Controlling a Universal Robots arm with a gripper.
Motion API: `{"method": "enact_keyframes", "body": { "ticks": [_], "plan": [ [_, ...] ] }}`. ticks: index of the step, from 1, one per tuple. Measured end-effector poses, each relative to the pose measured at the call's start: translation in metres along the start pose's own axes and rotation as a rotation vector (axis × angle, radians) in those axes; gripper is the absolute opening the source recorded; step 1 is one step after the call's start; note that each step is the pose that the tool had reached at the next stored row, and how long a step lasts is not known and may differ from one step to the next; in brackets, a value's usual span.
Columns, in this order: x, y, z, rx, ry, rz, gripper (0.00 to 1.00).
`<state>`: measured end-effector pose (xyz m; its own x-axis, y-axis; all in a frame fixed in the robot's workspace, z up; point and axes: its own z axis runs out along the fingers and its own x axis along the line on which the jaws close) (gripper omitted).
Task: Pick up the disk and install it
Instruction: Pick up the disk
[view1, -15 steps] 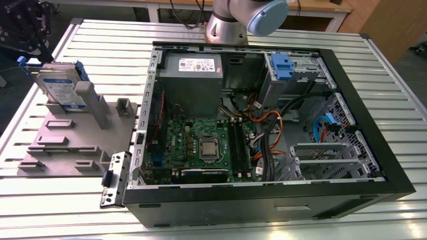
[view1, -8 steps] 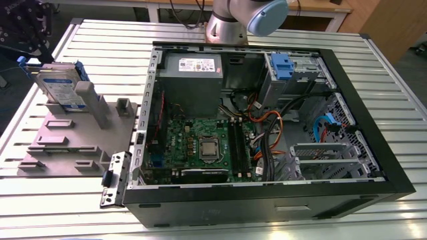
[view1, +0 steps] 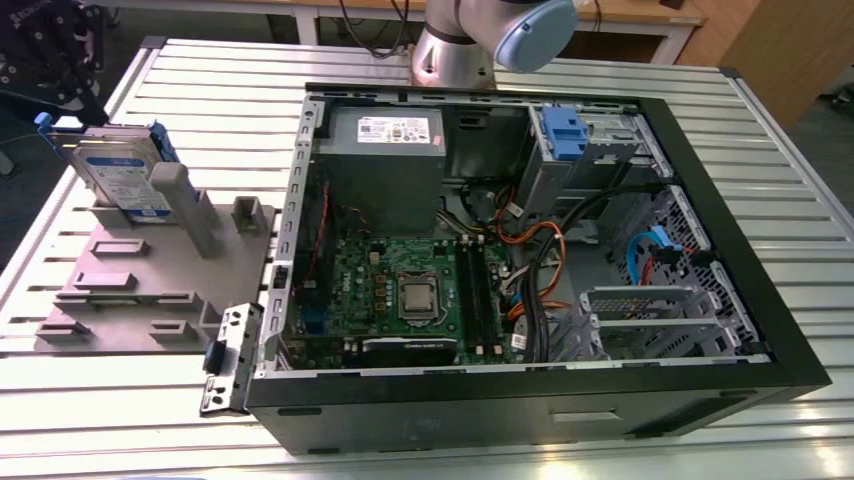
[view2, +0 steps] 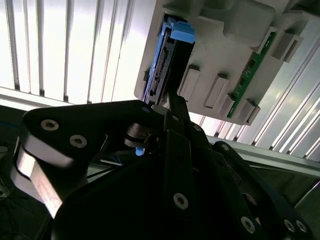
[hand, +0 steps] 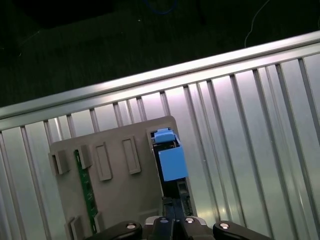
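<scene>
We judge the task barely begun. The disk (view1: 120, 175) stands on edge in the grey holder (view1: 147, 270) near the table's (view1: 400, 60) far corner on the exterior view's left, outside the open case (view1: 534, 405). Neither pickup nor install is done. In the first wrist view the hand (hand: 172, 202) looks closed on nothing, above the disk and apart from it.

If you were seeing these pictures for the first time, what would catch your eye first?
The open computer case with its green motherboard sits in the middle of the exterior view. On that view's left, the disk stands upright in a grey fixture, blue rails showing.
</scene>
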<state>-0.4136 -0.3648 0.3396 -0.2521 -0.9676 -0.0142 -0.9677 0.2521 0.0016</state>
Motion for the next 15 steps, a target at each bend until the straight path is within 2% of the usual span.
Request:
{"method": "enact_keyframes", "body": {
  "ticks": [13,15],
  "plan": [
    [0.0002,0.0007,0.0009,-0.0001,-0.0007,0.003,0.11],
    [0.0002,0.0007,0.0009,-0.0001,-0.0007,0.003,0.23]
  ]
}}
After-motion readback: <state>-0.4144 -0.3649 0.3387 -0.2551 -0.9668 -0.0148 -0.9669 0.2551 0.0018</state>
